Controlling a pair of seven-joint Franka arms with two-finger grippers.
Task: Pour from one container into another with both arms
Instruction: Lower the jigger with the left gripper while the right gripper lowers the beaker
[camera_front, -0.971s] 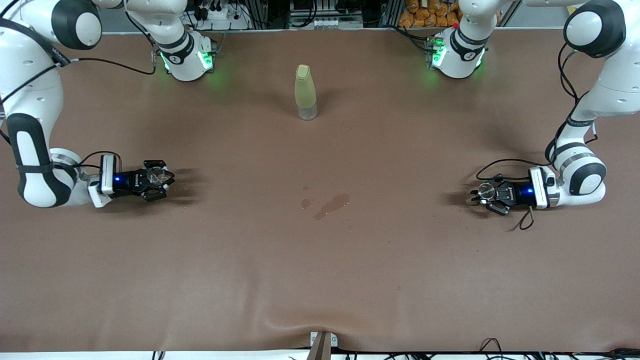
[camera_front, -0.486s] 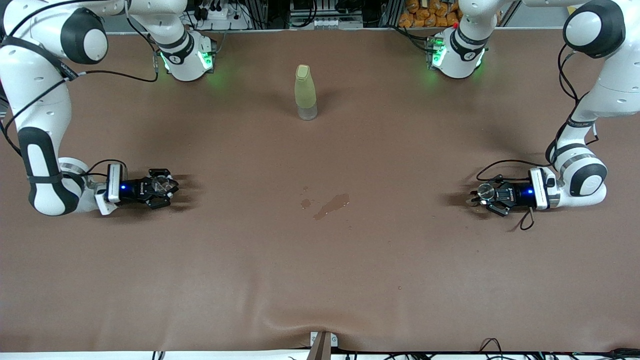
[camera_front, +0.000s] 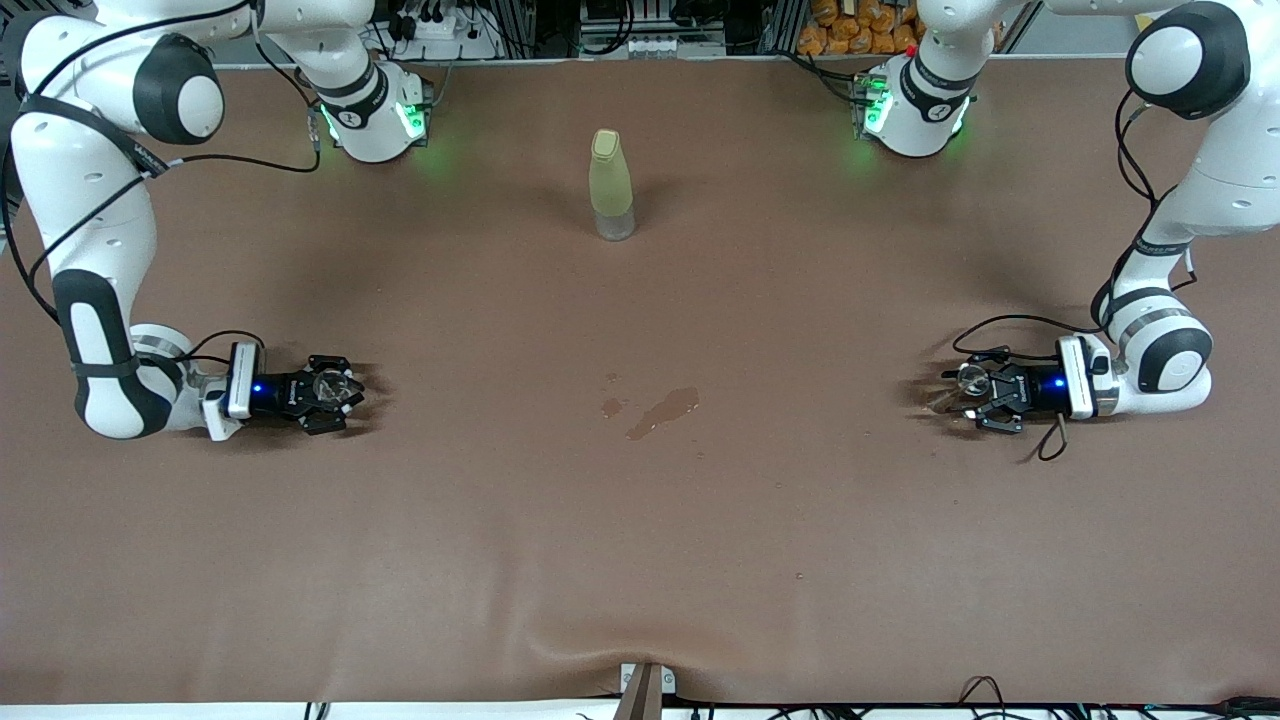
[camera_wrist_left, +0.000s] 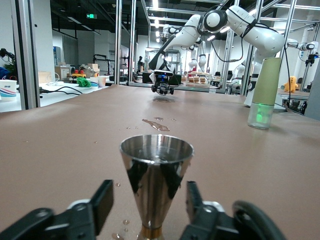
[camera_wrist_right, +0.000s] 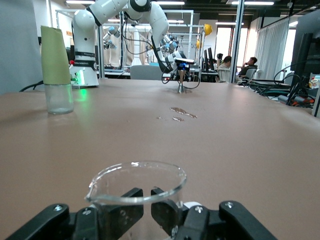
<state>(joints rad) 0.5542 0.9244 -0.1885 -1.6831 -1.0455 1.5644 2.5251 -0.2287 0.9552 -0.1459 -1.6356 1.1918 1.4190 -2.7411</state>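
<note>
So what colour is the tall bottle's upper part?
Pale yellow-green on the bottle; the front view shows it best.

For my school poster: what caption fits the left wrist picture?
Open left gripper around a shiny metal cup standing on the brown table.

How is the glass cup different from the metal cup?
The glass cup is clear and wide-mouthed; the metal cup is shiny, cone-shaped, on a stem. The right end effector grips the glass cup; the left end effector stands open around the metal cup. Both are upright.
</note>
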